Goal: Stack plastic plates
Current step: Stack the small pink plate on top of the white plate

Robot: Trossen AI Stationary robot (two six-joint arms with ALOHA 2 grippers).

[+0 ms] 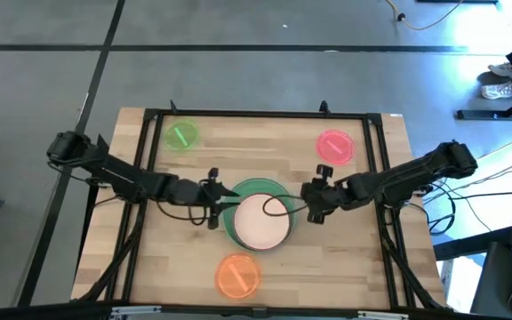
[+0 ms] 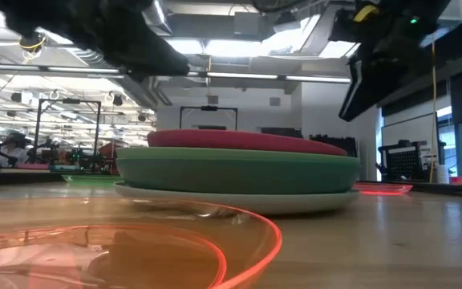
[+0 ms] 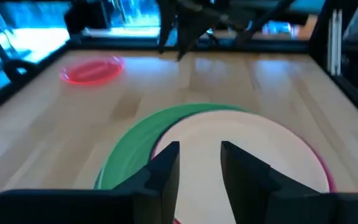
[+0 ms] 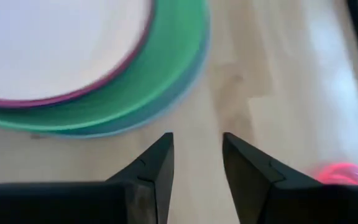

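So there's a stack going in the middle of the table (image 1: pixel 363 258): a pale plate at the bottom, the green plate (image 1: pixel 252 189) over it, a magenta rim peeking out, and a peach plate (image 1: pixel 260 222) on top. From table height the stack looks level, but from above the peach one sits off toward 6 o'clock rather than centred on the green.

Still loose: a lime plate (image 1: pixel 181 135) at about 10 o'clock, a pink-red plate (image 1: pixel 334 146) at about 2 o'clock, and the see-through orange plate (image 1: pixel 237 275) at 6 o'clock, the first two well apart from the stack, the orange one almost against it.

Left claw (image 1: pixel 217 208) hangs at the stack's 9 o'clock edge, fingers apart and holding nothing. Right claw (image 1: pixel 314 197) is just off the 3 o'clock side, also spread and empty.

What worries me: both claws are crowding the same stack, so if they move in together they could bump each other or shove the top plate further off. These plates look thin and slick, so an edge pinch could slip. And stacking on an off-centre top could make the pile lean or slide.
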